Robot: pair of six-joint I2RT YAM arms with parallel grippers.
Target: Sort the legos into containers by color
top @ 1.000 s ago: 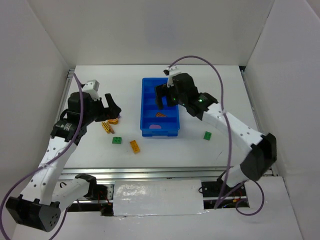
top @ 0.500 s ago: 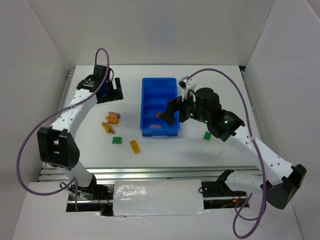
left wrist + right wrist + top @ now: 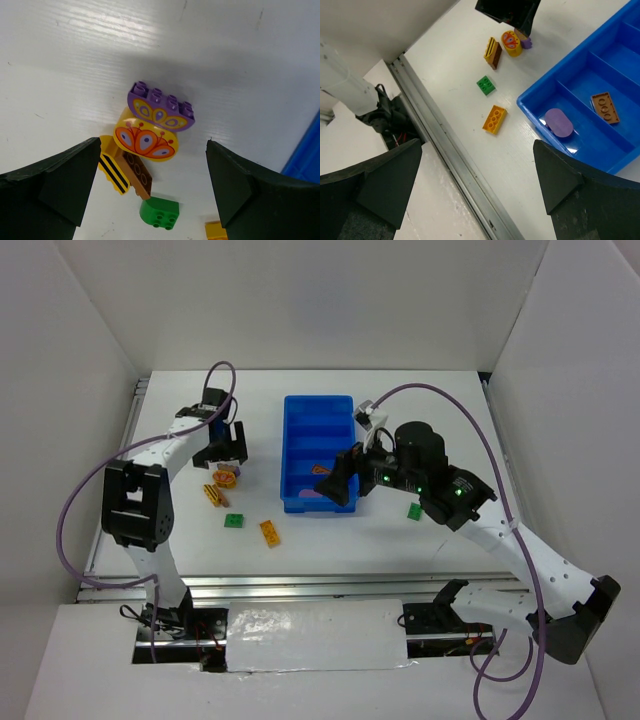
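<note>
Left claw (image 3: 227, 451): jaws are standing wide apart, gripping nothing. It is hovering over a small cluster of legos left of the tray. Directly under it a purple studded brick (image 3: 160, 106) is lying against a rounded orange-yellow piece (image 3: 146, 140) with a printed pattern; the two are touching. Just beside them a yellow-and-black striped piece (image 3: 114, 170) is leaning on a brown brick (image 3: 137, 175). A green brick (image 3: 160, 212) is sitting near, apart from the cluster. An orange-yellow brick (image 3: 494, 119) is lying further toward the near edge.

Right claw (image 3: 343, 476): jaws are also spread open, with nothing between the fingers. It is hanging over the near end of the blue tray (image 3: 318, 399). A purple oval piece (image 3: 558, 122) is resting in the nearest compartment. The next compartment is holding a brown plate (image 3: 605, 107). A second green brick (image 3: 414, 510) is lying on the white tabletop (image 3: 450, 410), right of the tray.
</note>
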